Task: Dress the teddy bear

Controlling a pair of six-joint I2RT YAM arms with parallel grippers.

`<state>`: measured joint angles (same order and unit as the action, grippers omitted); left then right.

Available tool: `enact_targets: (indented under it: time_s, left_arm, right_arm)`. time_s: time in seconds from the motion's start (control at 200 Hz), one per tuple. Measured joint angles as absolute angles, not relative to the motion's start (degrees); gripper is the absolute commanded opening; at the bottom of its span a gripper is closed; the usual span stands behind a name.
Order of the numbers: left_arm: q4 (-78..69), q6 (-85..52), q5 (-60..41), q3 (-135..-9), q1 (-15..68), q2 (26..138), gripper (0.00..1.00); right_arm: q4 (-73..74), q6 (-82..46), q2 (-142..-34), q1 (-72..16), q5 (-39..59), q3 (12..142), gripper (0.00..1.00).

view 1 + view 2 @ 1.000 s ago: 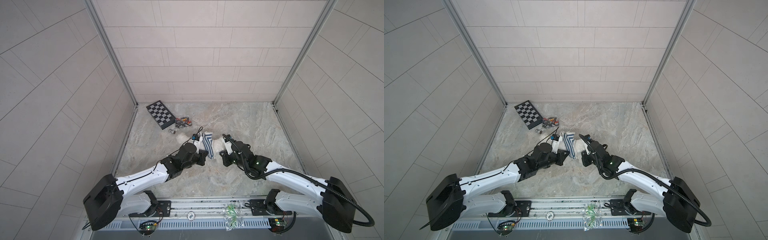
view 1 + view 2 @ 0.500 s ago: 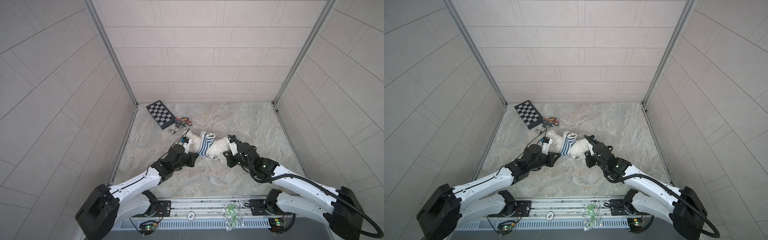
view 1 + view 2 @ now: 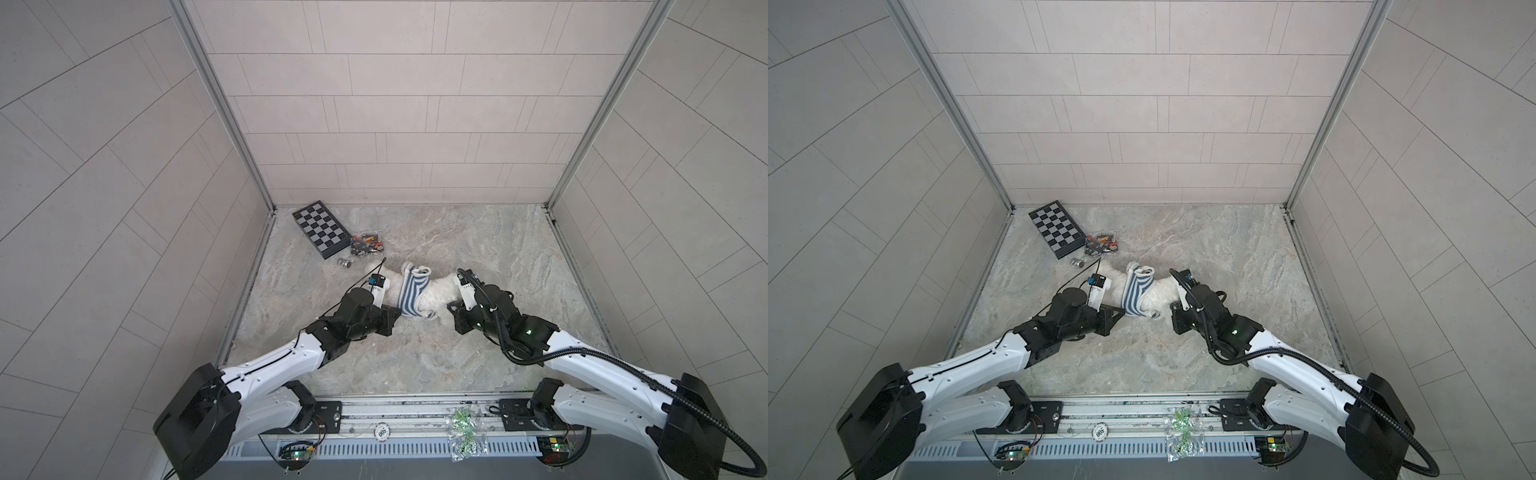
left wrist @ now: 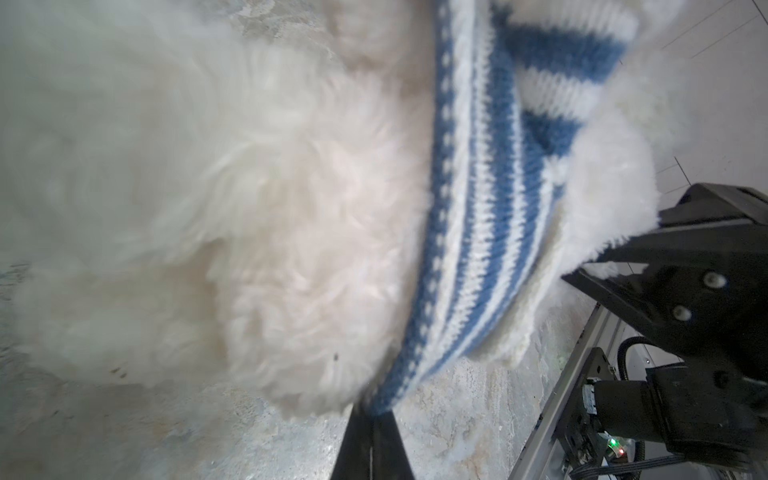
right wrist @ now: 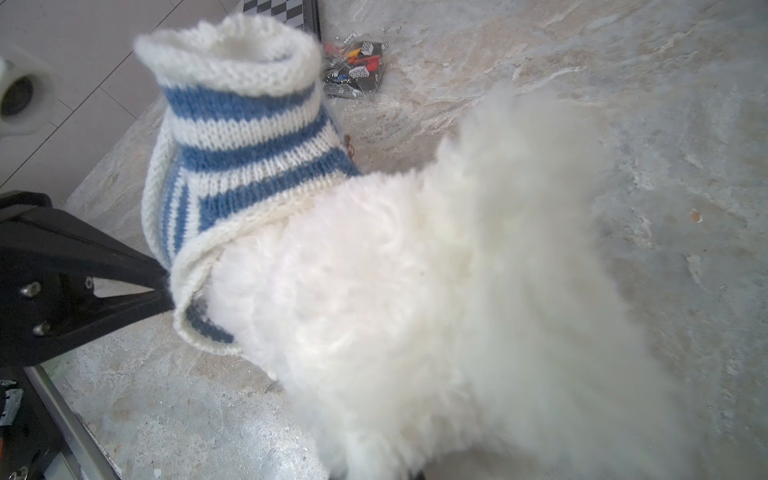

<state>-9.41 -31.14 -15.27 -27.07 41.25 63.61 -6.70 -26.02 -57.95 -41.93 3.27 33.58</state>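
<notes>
teddy bear [image 3: 442, 291] now stretched out, shirt [image 3: 409, 293] midbody

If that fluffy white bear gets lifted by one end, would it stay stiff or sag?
Probably sag: the teddy bear lies stretched out and looks soft all over. Likely light for its size, being fluffy plush. Hardly slippery: its long fur and the striped shirt bunched round it should give grip.

Pale tiled walls [image 3: 386, 104], marbled grey floor [image 3: 478, 241], even light
</notes>
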Motion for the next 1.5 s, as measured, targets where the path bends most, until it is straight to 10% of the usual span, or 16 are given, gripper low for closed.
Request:
enact_targets:
  time_s: [0.456,1.056,1.497]
  left_arm:
    - [-19.2,-31.0,-10.0,-16.2,45.1,61.6,0.73]
    - [-41.4,-29.6,-4.9,-15.8,49.6,79.1,0.66]
    - [-48.2,-26.8,-4.1,-15.8,50.1,80.1,0.4]
  right_arm:
    - [-3.9,-28.9,-59.6,-41.6,7.6,33.3,0.0]
    - [-3.4,-31.0,-59.7,-40.9,12.3,33.3,0.0]
    - [-0.4,-33.4,-59.3,-36.0,18.1,32.6,0.0]
